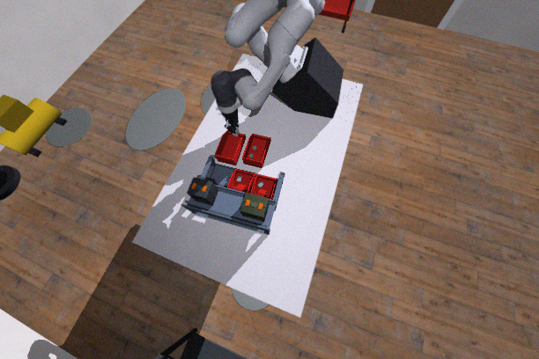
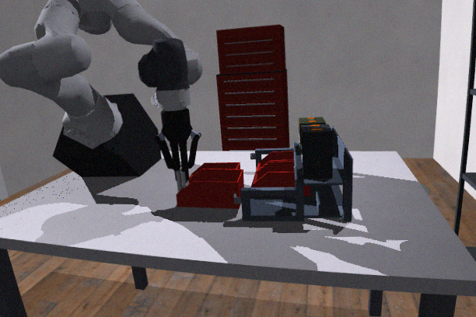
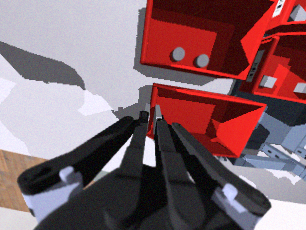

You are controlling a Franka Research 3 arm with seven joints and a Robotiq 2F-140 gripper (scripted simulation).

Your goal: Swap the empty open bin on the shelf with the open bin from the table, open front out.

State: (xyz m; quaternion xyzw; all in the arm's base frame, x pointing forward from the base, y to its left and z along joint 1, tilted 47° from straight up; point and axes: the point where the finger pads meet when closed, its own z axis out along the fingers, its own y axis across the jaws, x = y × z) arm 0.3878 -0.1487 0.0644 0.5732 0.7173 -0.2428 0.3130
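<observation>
1. Gripper (image 1: pixel 235 133) (image 2: pixel 182 189) (image 3: pixel 151 110): fingers nearly together, clamped on the end wall of the empty bin (image 1: pixel 230 148) (image 2: pixel 210 194) (image 3: pixel 192 117).
2. That bin was out of the shelf (image 1: pixel 229 222) (image 2: pixel 347 189), over the tabletop (image 1: pixel 317 170) (image 2: pixel 155 247) (image 3: pixel 100 30); base contact unclear.
3. Parts bin (image 1: pixel 256 152) (image 2: pixel 222 166) (image 3: pixel 182 32) stood beside it, two round parts inside.
</observation>
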